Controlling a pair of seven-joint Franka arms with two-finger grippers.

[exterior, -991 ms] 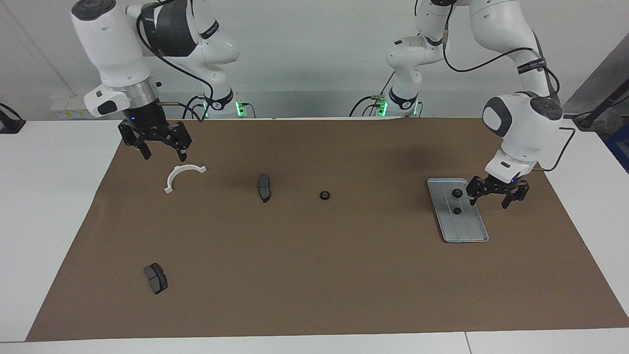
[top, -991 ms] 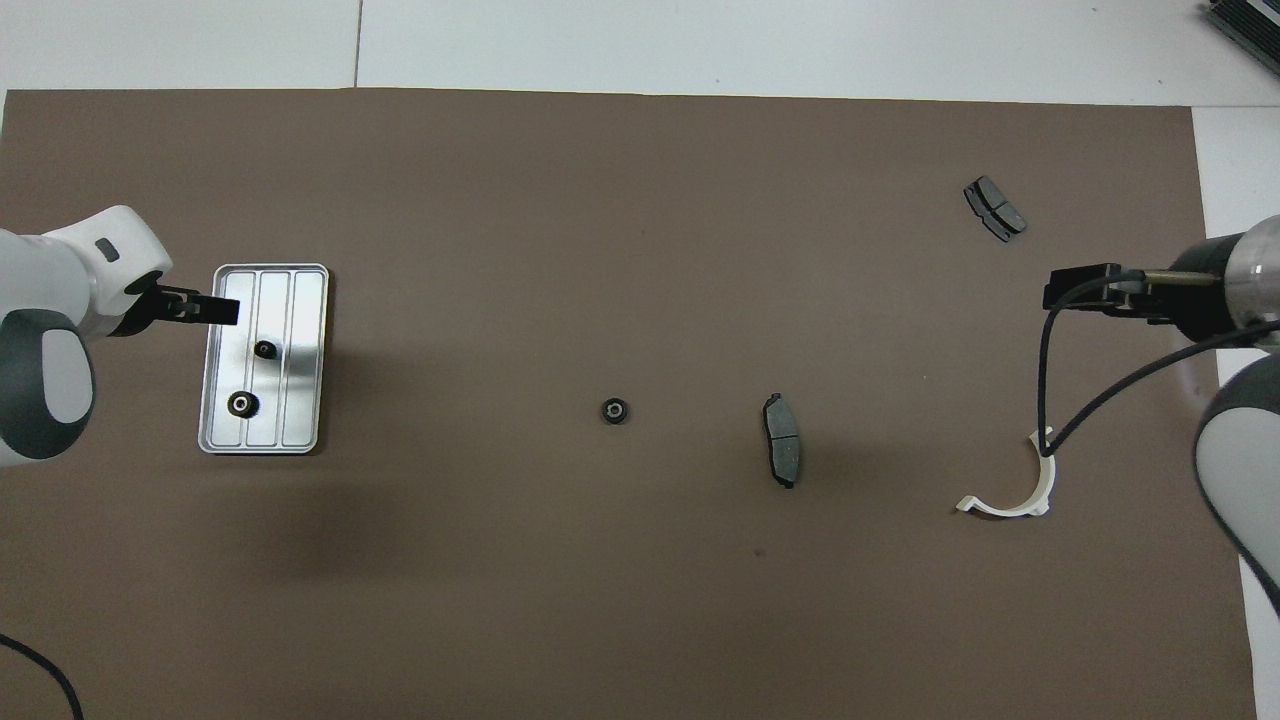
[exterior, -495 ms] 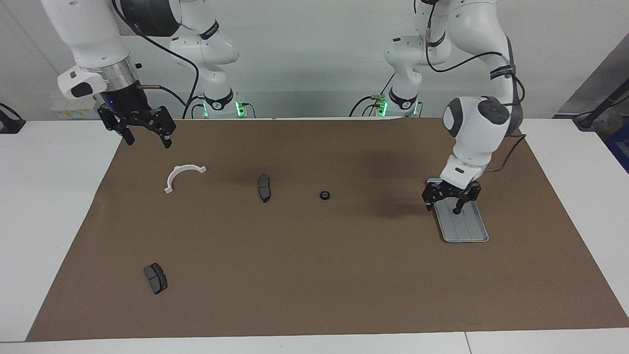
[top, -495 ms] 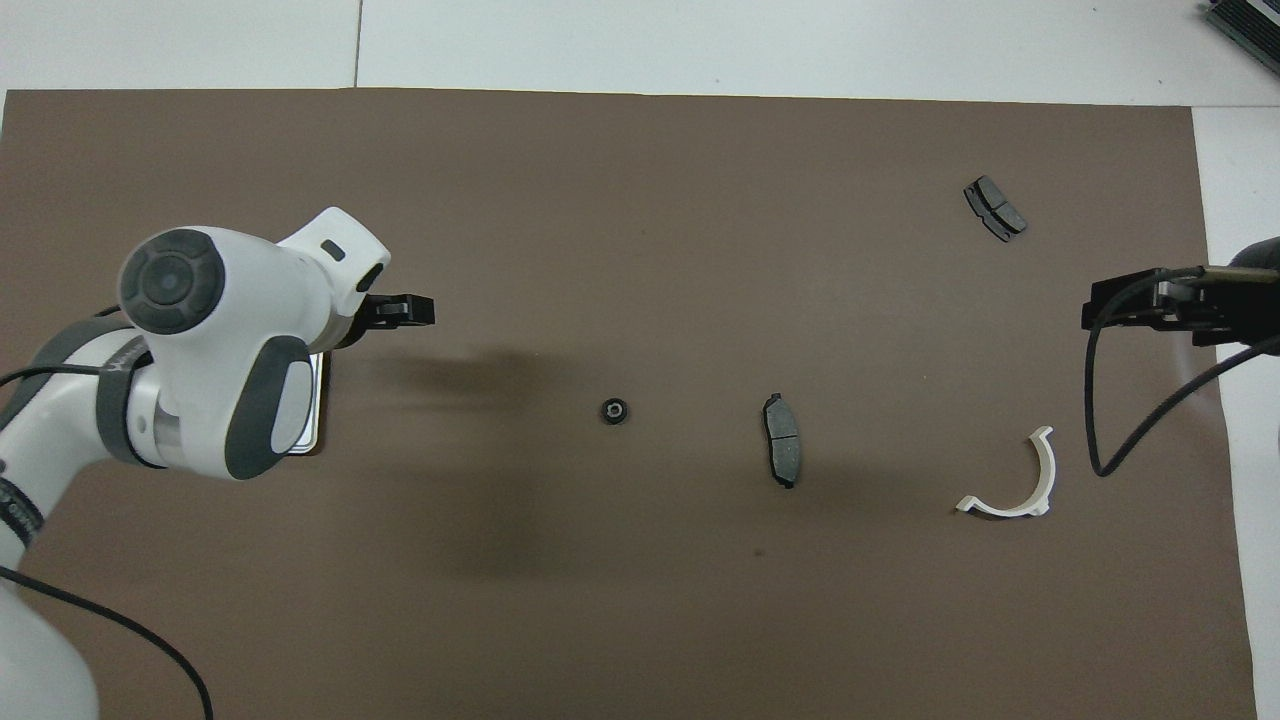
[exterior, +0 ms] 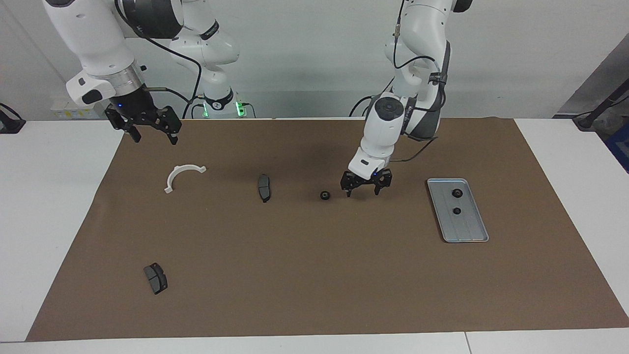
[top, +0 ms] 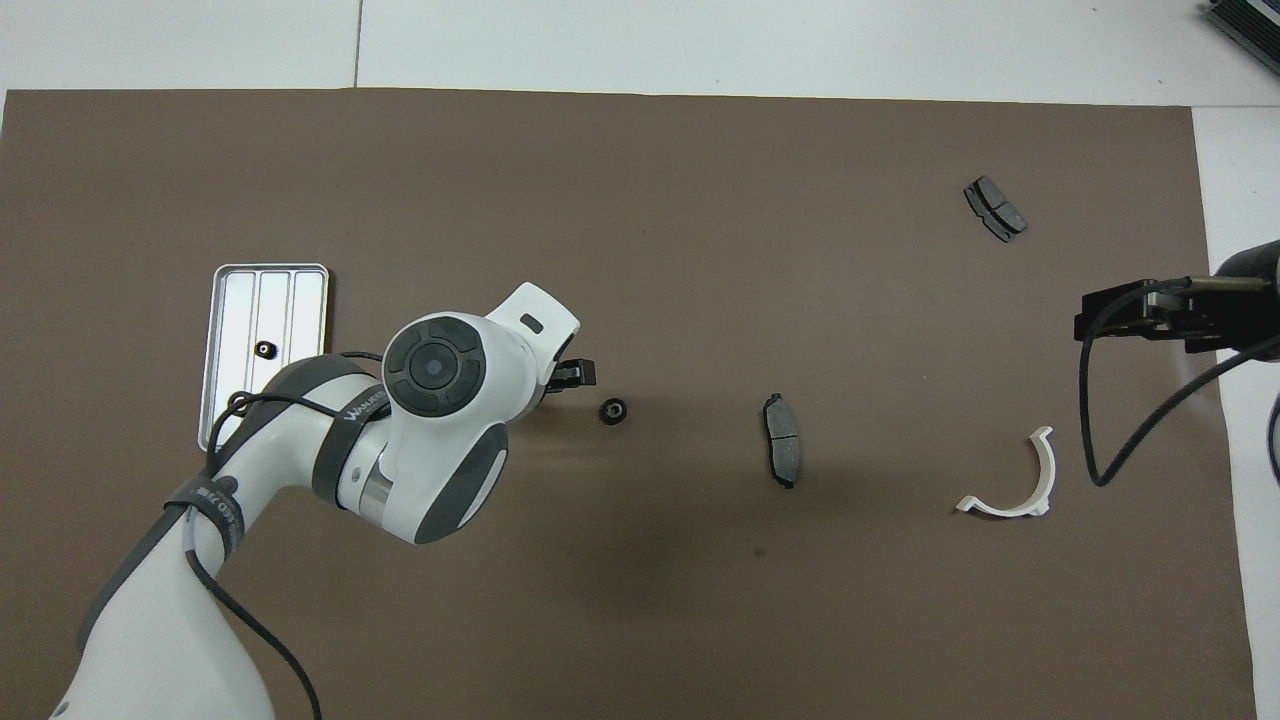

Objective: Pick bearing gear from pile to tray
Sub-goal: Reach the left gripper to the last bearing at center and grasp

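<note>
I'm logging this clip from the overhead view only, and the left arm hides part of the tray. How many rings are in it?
Observer: Two rings lie in the tray. The arm hides one from you.
Reviewer: Is the left gripper on the loose ring?
Observer: No. The left gripper is open and low over the mat. It is beside the loose ring, on its tray side, and not touching it.
Reviewer: And the right gripper?
Observer: The right gripper hangs open, well up, over the mat's edge near the bracket.
</note>
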